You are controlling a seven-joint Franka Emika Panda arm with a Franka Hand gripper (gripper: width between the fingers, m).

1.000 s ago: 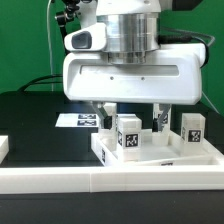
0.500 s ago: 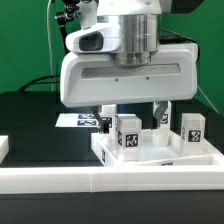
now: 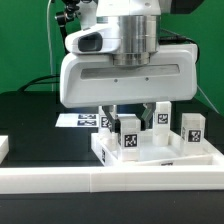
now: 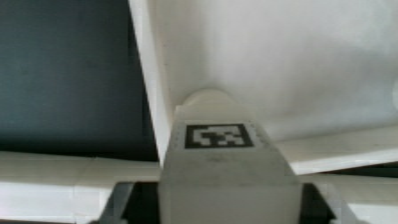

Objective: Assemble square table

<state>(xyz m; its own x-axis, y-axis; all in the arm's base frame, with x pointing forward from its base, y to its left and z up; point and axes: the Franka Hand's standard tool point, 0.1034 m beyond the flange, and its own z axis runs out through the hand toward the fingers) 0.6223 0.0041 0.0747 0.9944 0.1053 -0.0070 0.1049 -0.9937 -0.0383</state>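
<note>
The square table's white slab [image 3: 165, 160] lies near the front of the black table, with white tagged leg blocks standing on it. My gripper [image 3: 132, 118] has come down over the front leg block [image 3: 127, 136], one finger on each side of it and pressed against it. It is closed on the block. A second leg [image 3: 160, 118] stands by the finger on the exterior view's right, and a third [image 3: 193, 126] stands further right. In the wrist view the tagged leg [image 4: 222, 160] fills the space between the fingers [image 4: 134, 205] of my gripper [image 4: 226, 205], with the slab [image 4: 302, 60] behind it.
A long white rail [image 3: 110, 186] runs along the front edge. The marker board [image 3: 75, 120] lies flat behind the slab on the exterior view's left. A white piece [image 3: 3, 148] shows at the left edge. A green wall stands behind.
My gripper has closed its fingers on the front leg block. The legs and slab have not moved.
</note>
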